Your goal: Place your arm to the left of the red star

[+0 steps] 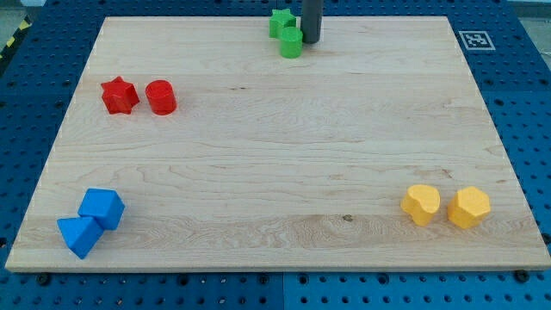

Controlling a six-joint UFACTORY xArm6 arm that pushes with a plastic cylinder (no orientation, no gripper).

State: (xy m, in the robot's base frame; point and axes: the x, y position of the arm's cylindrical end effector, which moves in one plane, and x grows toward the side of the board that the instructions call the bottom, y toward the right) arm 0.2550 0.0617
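Note:
The red star (pixel 119 95) lies on the wooden board (pixel 275 155) at the view's left, upper part. A red cylinder (pixel 160 97) sits just to its right, close beside it. My tip (pixel 310 40) is at the view's top centre, far to the right of the red star. It stands right next to a green cylinder (pixel 291 42), on that block's right side. A green star (pixel 281 22) lies just above and left of the green cylinder.
Two blue blocks (pixel 102 207) (pixel 79 235) sit together at the view's bottom left. Two yellow blocks (pixel 421 204) (pixel 469 207) sit side by side at the bottom right. A fiducial marker (pixel 474 39) is at the board's top right corner.

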